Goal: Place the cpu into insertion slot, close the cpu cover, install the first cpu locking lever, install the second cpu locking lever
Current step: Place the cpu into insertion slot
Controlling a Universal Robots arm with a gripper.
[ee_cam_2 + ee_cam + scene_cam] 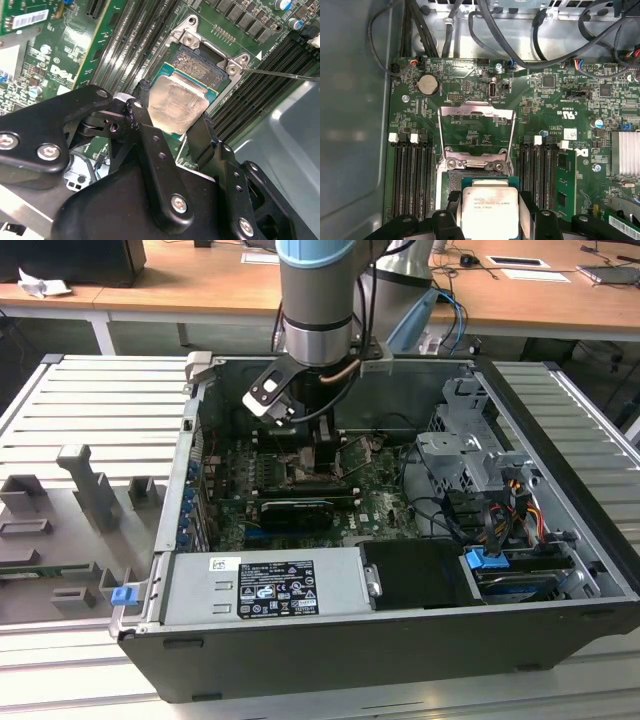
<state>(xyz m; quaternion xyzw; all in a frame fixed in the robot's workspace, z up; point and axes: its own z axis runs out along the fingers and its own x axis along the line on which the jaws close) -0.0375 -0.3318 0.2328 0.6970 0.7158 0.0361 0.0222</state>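
step one in hand — gripper (173, 107) clenched on the cpu (489, 209), hovering at the slot (206, 66), not yet seated (cover (475, 111) open) — seating it likely needs square alignment and gentle lowering.

Long wooden desks (180, 285) (white-legged) run behind a ribbed grey metal worktable (100, 400) under even light

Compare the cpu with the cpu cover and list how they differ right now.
The cpu is a solid plate with a pale metal face; the cpu cover is an open frame with the board showing through its window. The cpu is clamped in the gripper close over the insertion slot; the cpu cover is swung open beyond the slot, with nothing touching it. Both are squarish and silvery.
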